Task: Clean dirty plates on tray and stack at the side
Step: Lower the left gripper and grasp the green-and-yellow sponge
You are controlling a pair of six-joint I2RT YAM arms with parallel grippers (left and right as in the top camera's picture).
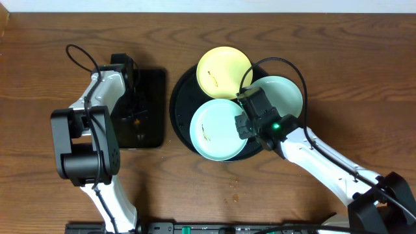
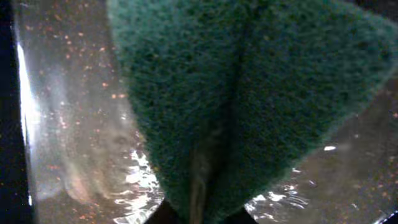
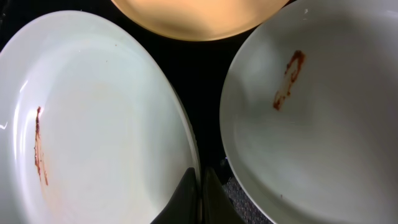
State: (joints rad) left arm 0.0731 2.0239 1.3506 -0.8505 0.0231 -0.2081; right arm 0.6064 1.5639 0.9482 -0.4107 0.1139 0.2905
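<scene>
On the far left, the left gripper (image 2: 200, 218) is clamped on a green scrub pad (image 2: 249, 93). The pad is creased where it is pinched and fans out wide beyond that. It hangs low over the small black tray (image 1: 153, 84), whose bottom looks wet and speckled.

As I judge it, the next move depends on 1 thing: every plate lies to that gripper's right, on the round black tray (image 1: 177, 97), with a strip of bare desk (image 1: 39, 39) between the 2 trays. The closest target is the near mint plate (image 1: 214, 130). Its brown streak (image 3: 39, 146) is long and thin and sits toward the side facing the pad. Behind it is the yellow plate (image 1: 224, 71), and further right the other mint plate (image 1: 286, 91) has a shorter curved smear (image 3: 287, 79).

The right gripper (image 3: 199, 186) is much nearer to the plates. Its fingers are pressed together, low in the dark gap between the 2 mint plates, right against the near plate's rim.

- I cannot tell whether the right gripper has caught that rim or only touches it.
- From above, the right arm hides the spot where the 3 plates meet, so any overlap is unclear.
- The left arm covers the pad in the overhead view.
- In the left wrist view, the pad hides nearly all of its own gripper.
</scene>
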